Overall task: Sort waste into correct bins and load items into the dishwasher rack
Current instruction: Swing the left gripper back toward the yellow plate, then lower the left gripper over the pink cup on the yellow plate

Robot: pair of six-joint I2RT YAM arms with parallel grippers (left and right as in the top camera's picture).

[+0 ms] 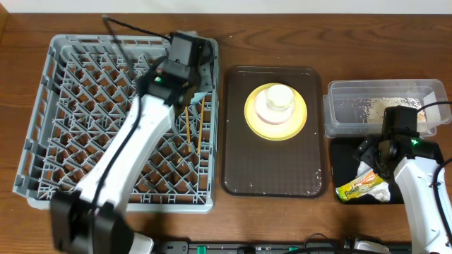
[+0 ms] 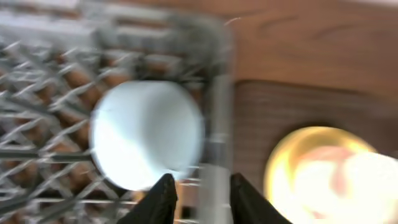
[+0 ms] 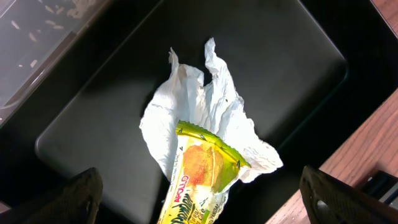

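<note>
The grey rack [image 1: 70,106] held a pale blue bowl [image 2: 146,134], perhaps upside down in the blur, near its far right corner; the left fingers [image 2: 163,200] hung slightly apart, empty. In the black tub [image 3: 298,74] the napkin [image 3: 205,112] lay under the wrapper [image 3: 199,174], right fingers [image 3: 68,199] spread wide above.
</note>
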